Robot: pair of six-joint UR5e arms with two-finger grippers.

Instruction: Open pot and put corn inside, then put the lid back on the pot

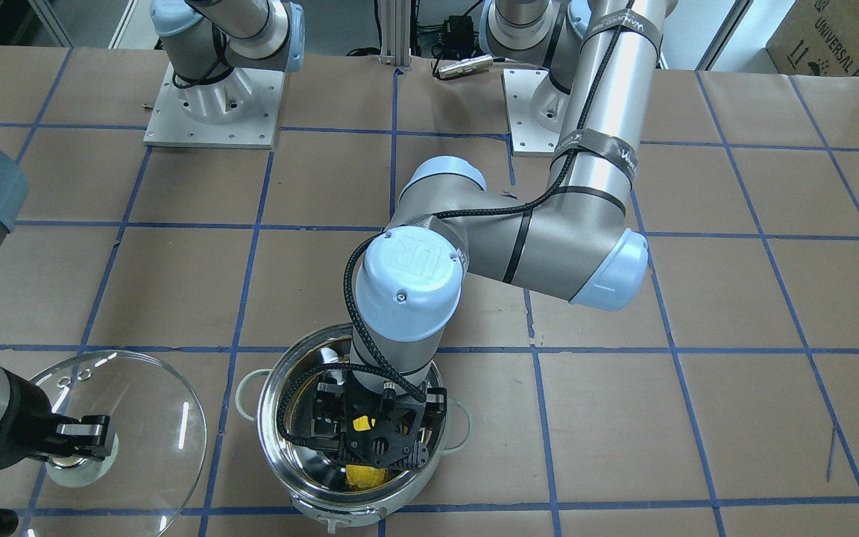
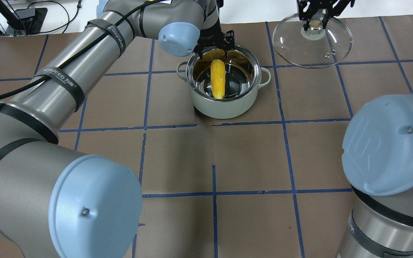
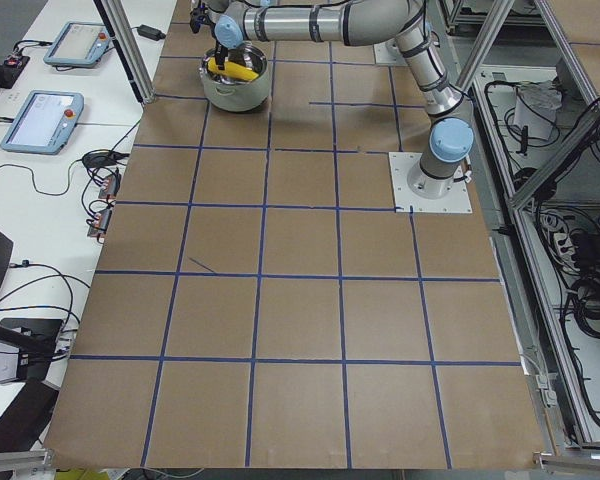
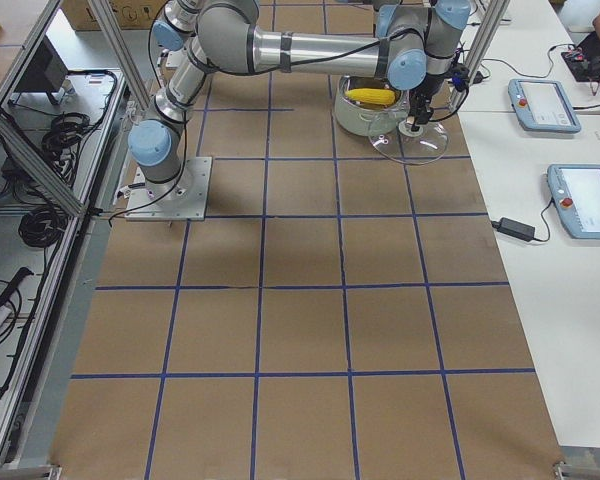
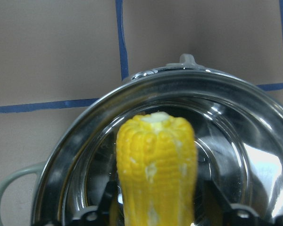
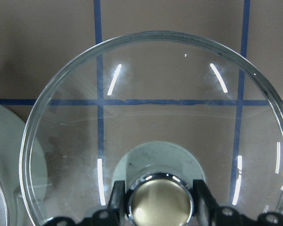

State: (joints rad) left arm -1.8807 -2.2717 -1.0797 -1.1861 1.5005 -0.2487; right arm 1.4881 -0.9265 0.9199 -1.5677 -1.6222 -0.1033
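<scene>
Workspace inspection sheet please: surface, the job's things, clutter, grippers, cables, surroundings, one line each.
Surface: brown table, blue tape grid.
Pot: open, upright.
Corn: inside pot, leaning.
Lid: off, beside pot.
Clutter: metal fitting at robot-side table edge.
Left gripper: over pot, fingers flank corn; grip unclear.
Right gripper: shut on lid, at its middle.
Cables: black cable strapped along left arm.
Surroundings: control tablets beside table.

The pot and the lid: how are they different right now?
The pot is opaque shiny steel; the lid is clear glass, so the blue lines on the table show through it. The pot stands open on the table with the corn leaning inside; the lid is off to one side, the right gripper closed around its knob. Both are round, similar in width, with pale green parts.
</scene>
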